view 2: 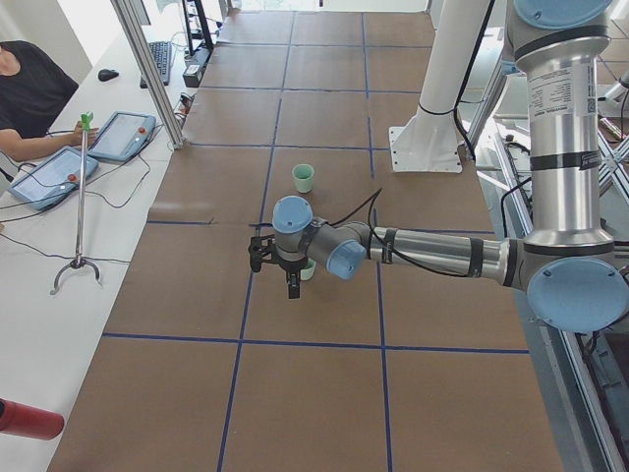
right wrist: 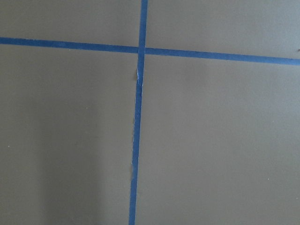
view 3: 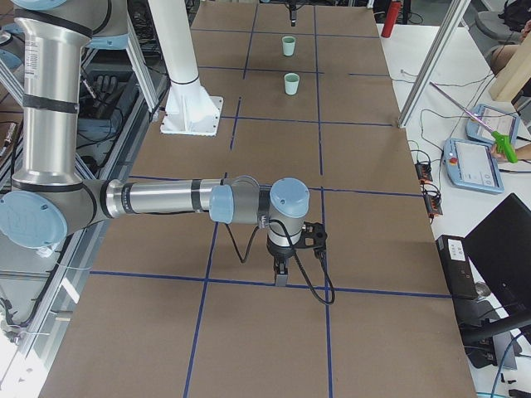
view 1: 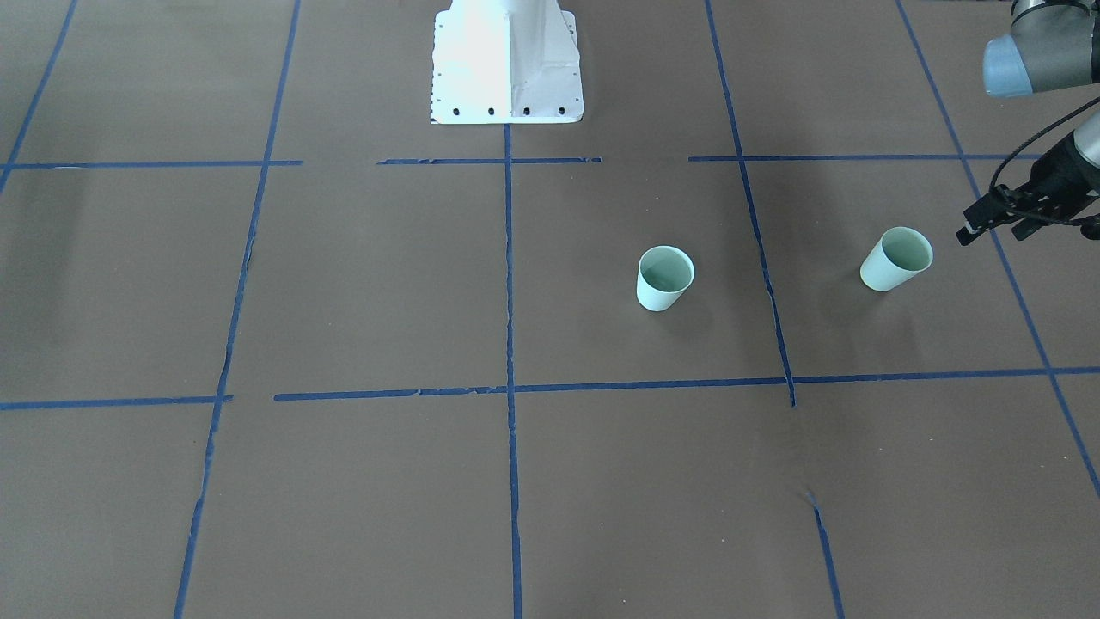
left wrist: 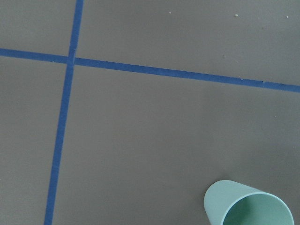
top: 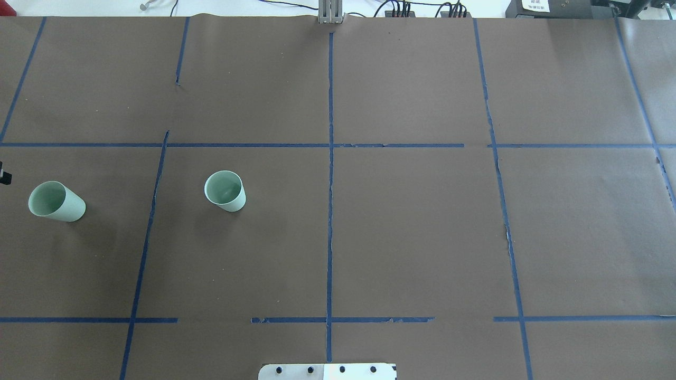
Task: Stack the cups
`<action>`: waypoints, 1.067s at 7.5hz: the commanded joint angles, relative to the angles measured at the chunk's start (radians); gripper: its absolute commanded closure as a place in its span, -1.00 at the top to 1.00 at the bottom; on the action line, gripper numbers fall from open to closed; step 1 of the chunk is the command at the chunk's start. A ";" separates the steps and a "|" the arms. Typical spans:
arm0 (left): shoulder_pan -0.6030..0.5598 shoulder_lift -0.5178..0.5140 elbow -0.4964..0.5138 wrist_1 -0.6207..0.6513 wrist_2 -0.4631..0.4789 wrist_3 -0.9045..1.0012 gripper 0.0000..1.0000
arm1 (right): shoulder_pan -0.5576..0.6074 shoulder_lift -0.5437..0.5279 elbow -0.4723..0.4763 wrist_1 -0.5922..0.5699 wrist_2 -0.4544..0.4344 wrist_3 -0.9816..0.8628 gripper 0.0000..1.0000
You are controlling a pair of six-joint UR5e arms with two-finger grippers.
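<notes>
Your left pincer (view 1: pixel 995 234) hung just beside the outer cup (view 1: pixel 895 260), above the tabletop (top: pixel 412 237) on the cup's outboard side, holding nothing. From the front its fingers looked spread apart, though the view was too small to say how wide. The outer cup stood mouth up near the robot's left end of the tabletop. In the left wrist view it showed only in the bottom right corner, cut by the frame edge.

As I read it, the step in hand was the approach to that cup, and the grasp was not yet lined up. To do it well you needed to bring the cup toward the middle of the wrist view before lowering. You also needed to keep the fingers wide enough to straddle the wall, then close gently. A light tapered cup would likely tip or skid if one finger touched first.

Farther in, the inner cup (view 1: pixel 664 278) stood mouth up, well apart from the first, with a blue tape line (top: pixel 150 221) between them. It looked the sensible one to drop into.

Farthest off, your right pincer (view 3: pixel 280 269) hung over bare tabletop. It was wide open.
</notes>
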 commanded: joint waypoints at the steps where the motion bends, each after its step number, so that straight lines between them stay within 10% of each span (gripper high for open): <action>1: 0.068 -0.007 0.008 -0.019 0.014 -0.052 1.00 | 0.000 0.000 0.000 0.001 0.000 0.000 1.00; 6: 0.162 -0.053 0.067 -0.028 0.068 -0.083 0.93 | 0.000 0.000 0.001 0.000 0.000 0.000 1.00; 8: 0.162 -0.052 0.068 -0.046 0.068 -0.083 -0.66 | 0.000 0.000 0.000 0.000 0.000 0.000 1.00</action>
